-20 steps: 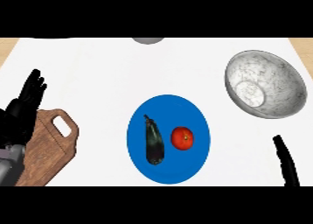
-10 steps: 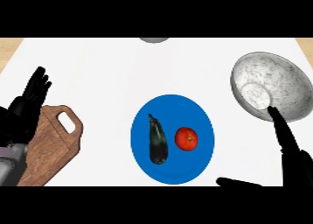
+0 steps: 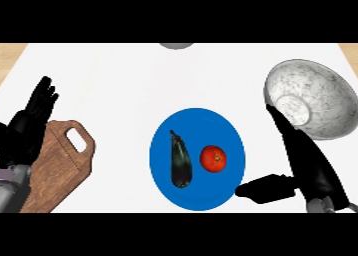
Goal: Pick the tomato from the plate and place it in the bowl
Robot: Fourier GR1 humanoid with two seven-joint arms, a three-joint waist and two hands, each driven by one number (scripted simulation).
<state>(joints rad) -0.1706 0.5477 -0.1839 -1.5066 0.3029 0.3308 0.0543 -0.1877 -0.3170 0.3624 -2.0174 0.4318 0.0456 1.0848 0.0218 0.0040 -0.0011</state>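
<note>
Reach step, nothing grasped yet. Tomato (image 3: 214,158) sitting on the blue plate (image 3: 204,122) at frame centre, just beside an eggplant (image 3: 180,159). Right hand (image 3: 304,160) at lower right, fingers straight and apart from the thumb, near the plate's edge, overlapping the bowl (image 3: 326,95) at upper right. Left hand (image 3: 30,120) resting open at left, above the cutting board (image 3: 60,160). Next, probably: swing leftward over the tomato, close round it without nudging the eggplant.

The white counter (image 3: 123,75) carried a blue plate (image 3: 211,125) just left of the right hand (image 3: 307,165), a marbled bowl (image 3: 337,100) beside its fingertips, and a wooden cutting board (image 3: 60,165) under the left hand (image 3: 30,125).
</note>
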